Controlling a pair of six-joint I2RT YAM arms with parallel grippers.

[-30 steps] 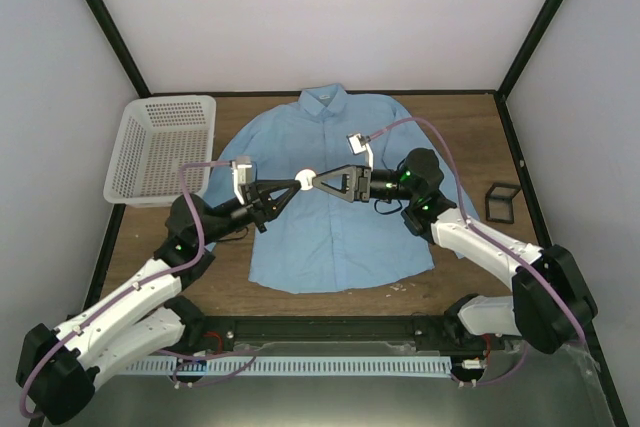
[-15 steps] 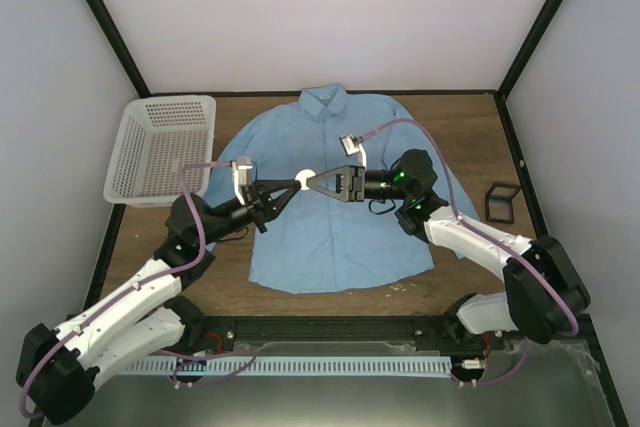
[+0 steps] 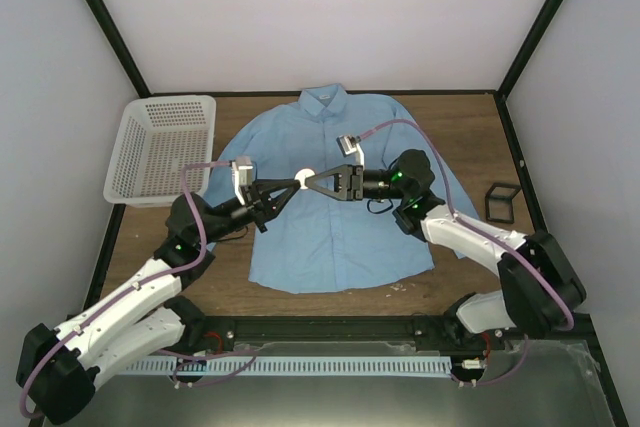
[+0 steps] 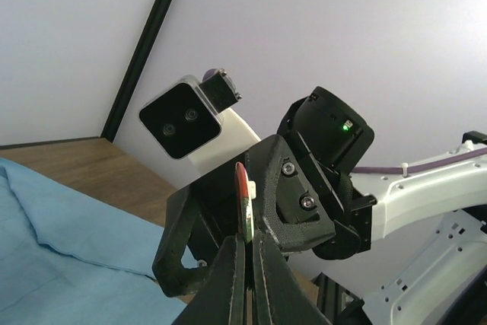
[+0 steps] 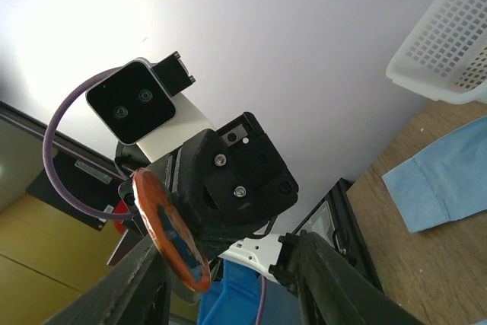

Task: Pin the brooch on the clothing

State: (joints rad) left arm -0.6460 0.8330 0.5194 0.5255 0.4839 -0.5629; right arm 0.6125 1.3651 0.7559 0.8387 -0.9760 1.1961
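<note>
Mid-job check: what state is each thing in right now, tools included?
left tool: shut on the brooch.
right tool: open, straddling the brooch.
brooch: raised above the shirt, not yet pinned.
shirt: spread flat, front up and closed.
basket: upright.
black frame: lying flat.
</note>
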